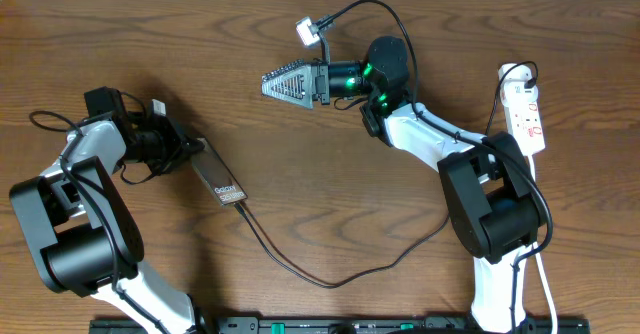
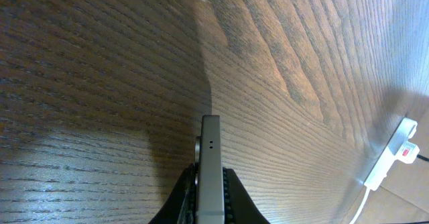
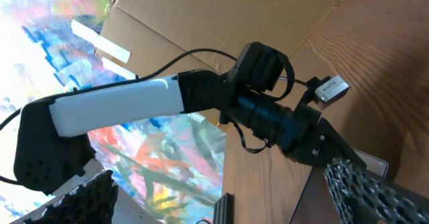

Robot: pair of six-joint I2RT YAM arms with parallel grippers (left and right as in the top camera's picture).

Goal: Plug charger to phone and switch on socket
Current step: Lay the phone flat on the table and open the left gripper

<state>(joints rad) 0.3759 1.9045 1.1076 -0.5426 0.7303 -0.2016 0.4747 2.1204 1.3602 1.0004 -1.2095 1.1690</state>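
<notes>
The phone (image 1: 222, 181), a dark slab with white lettering, is held at its upper-left end by my left gripper (image 1: 193, 152), which is shut on it. In the left wrist view the phone (image 2: 210, 158) shows edge-on between the two black fingers, just above the wood. The charger (image 1: 330, 282) is a thin black cable that runs from the phone's lower-right end across the table toward the socket (image 1: 526, 107). I cannot tell whether its tip is seated in the phone. My right gripper (image 1: 272, 82) hangs open and empty above the table's back middle, pointing left. Its fingers (image 3: 375, 192) stand wide apart.
The socket's thick white cord (image 1: 545, 274) runs down the right side past the right arm's base. The socket (image 2: 394, 151) also shows far off in the left wrist view. Cardboard and a colourful painted sheet (image 3: 167, 157) lie beyond the table's left edge.
</notes>
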